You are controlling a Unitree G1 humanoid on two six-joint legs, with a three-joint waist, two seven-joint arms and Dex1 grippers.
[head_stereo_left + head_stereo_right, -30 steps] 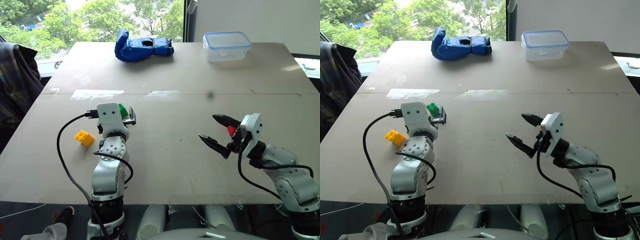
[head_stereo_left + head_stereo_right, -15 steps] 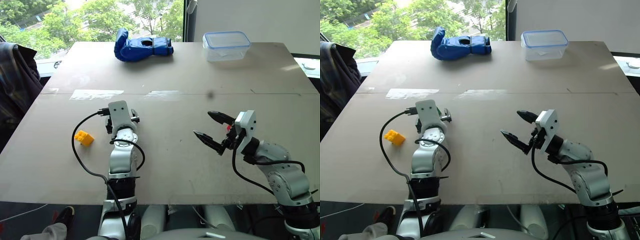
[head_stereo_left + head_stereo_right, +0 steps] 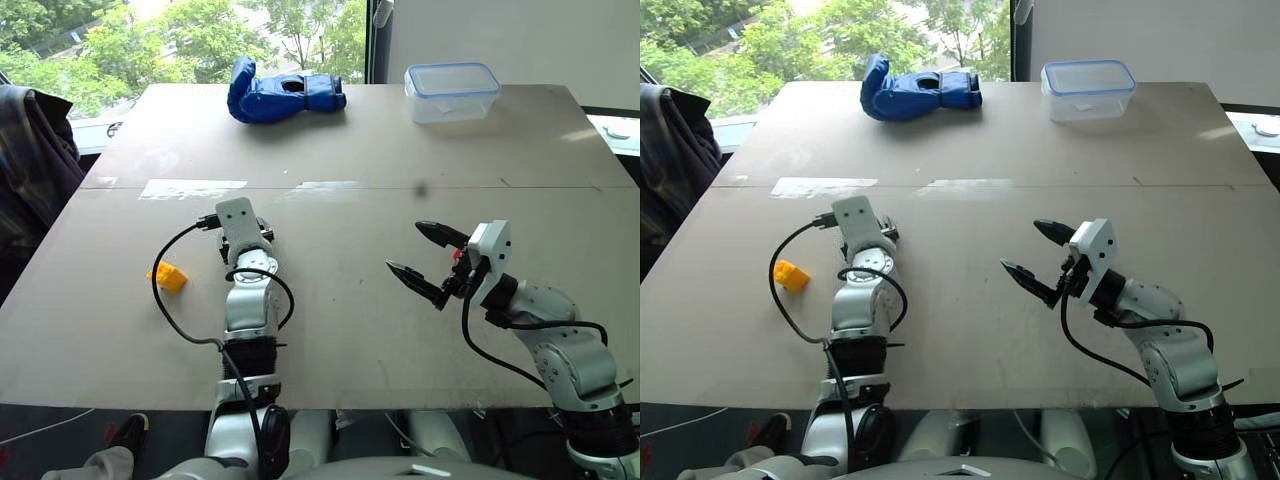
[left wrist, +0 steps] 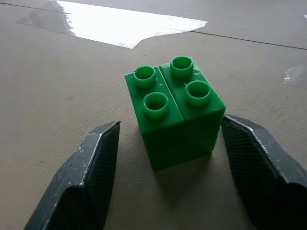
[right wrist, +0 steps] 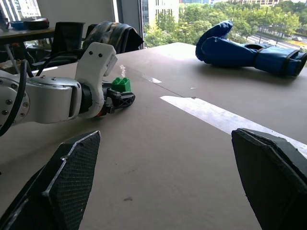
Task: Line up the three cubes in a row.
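The left hand (image 4: 165,158) brackets the green cube (image 4: 173,111), fingers not quite gripping; next, close and carry it beside the yellow cube (image 3: 169,276). The right hand (image 3: 428,262) gapes empty.

A wide grey-brown bench (image 3: 400,140) stands before a large window (image 3: 200,30) with green trees outside. Daylight makes bright patches near the bench's middle. A plain grey wall (image 3: 520,40) is behind the far right corner. Dark cloth (image 3: 30,150) hangs beside the left edge.
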